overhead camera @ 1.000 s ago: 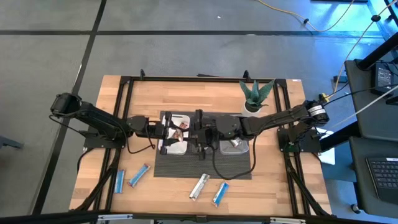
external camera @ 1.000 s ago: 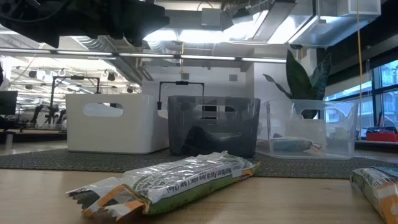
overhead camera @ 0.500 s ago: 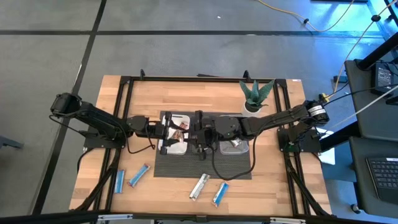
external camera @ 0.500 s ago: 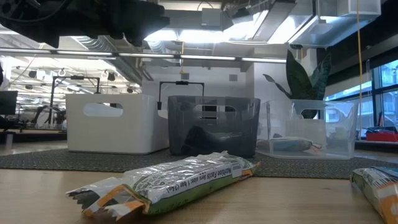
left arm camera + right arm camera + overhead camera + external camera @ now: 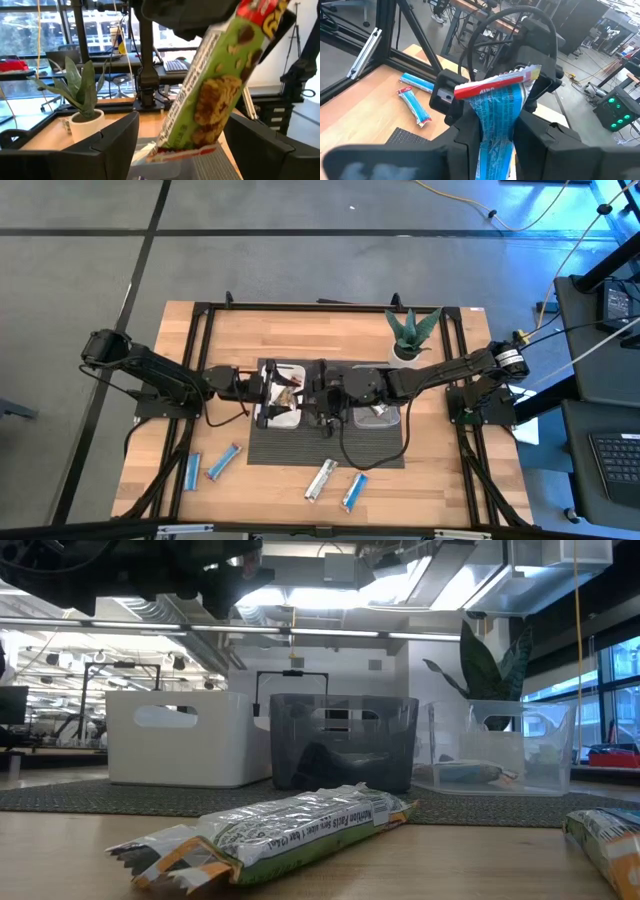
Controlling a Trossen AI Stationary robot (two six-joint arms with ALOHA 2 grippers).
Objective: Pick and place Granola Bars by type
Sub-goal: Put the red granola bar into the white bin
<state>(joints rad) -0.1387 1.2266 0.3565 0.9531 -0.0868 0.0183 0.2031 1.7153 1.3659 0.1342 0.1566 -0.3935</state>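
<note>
My right gripper (image 5: 318, 392) hovers over the trays on the mat, shut on a green and red granola bar (image 5: 210, 90). My left gripper (image 5: 264, 388) faces it over the white tray (image 5: 272, 418) and is open. Its fingers (image 5: 115, 145) stand wide on either side of the bar's free end (image 5: 175, 150), apart from it. Two blue bars (image 5: 193, 470) (image 5: 224, 462), a silver bar (image 5: 320, 478) and another blue bar (image 5: 354, 490) lie flat on the table near its near edge. The silver bar also shows in the low view (image 5: 300, 825). My right gripper pinches the granola bar between its two fingers (image 5: 465, 132), with the bar (image 5: 495, 125) running out along them. It comes level from the table's right side. The bar is lifted clear, its red-sealed free end (image 5: 495, 86) pointing at the left gripper.
White (image 5: 180, 740), black (image 5: 345, 740) and clear (image 5: 500, 745) trays stand side by side on a dark mat. The clear tray holds a silver bar (image 5: 378, 412); the white tray holds dark bars (image 5: 285, 408). A potted plant (image 5: 410, 332) stands behind the clear tray.
</note>
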